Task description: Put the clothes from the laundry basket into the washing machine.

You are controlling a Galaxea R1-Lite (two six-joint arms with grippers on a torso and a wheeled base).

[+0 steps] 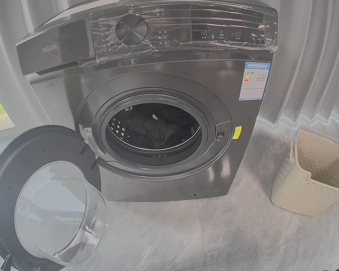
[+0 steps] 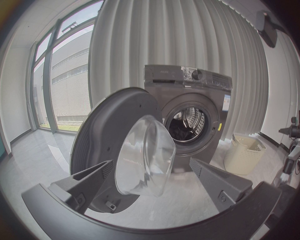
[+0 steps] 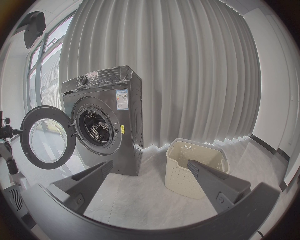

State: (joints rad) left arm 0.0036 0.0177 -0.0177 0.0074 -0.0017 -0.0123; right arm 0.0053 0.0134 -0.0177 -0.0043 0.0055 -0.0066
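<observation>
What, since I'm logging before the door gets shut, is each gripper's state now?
Left gripper: open, holding nothing.
Right gripper: open, holding nothing.

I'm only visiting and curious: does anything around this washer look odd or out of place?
Only one thing: crinkled clear plastic film is wrapped over the washing machine's control panel. Otherwise nothing is spilled or askew: the door hangs open, dark clothes lie in the drum, and the laundry basket stands upright on the floor.
</observation>
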